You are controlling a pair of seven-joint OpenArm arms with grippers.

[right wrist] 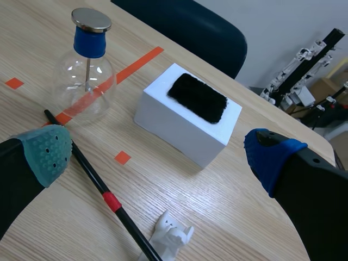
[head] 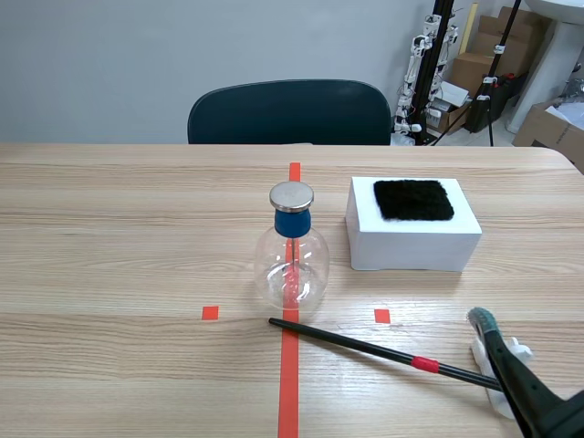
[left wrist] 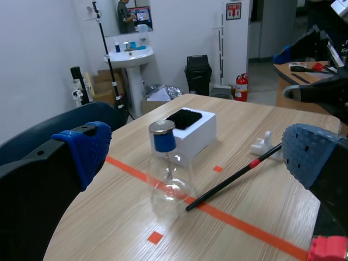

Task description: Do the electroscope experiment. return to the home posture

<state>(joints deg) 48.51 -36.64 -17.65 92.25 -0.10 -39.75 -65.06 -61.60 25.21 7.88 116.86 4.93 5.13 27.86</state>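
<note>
Scene view. A glass flask [head: 292, 260] with a blue stopper and a flat metal cap stands upright on the wooden worktop [head: 109, 274], on the red tape line at mid-table. Just beside it on the right is a white box [head: 411, 239] with a black furry pad [head: 413, 199] lying on top. A black rod [head: 365, 347] with a red band lies flat on the near side of the flask, one end on the tape line close to the flask's base. Its other end runs under the right arm [head: 538, 401], beside a small white holder [head: 518, 347]; whether it rests on the holder I cannot tell. A dark chair [head: 288, 111] stands behind the worktop.

Left wrist view. The left gripper [left wrist: 198, 152] hangs above the worktop with its fingers spread wide and nothing between them. The flask, rod and box lie ahead of it, well apart from both blue pads.

Right wrist view. The right gripper [right wrist: 155, 155] is likewise spread wide and holds nothing. The rod runs on the worktop under its grey-green pad. The box lies ahead between the fingers, with the flask beyond the rod.
</note>
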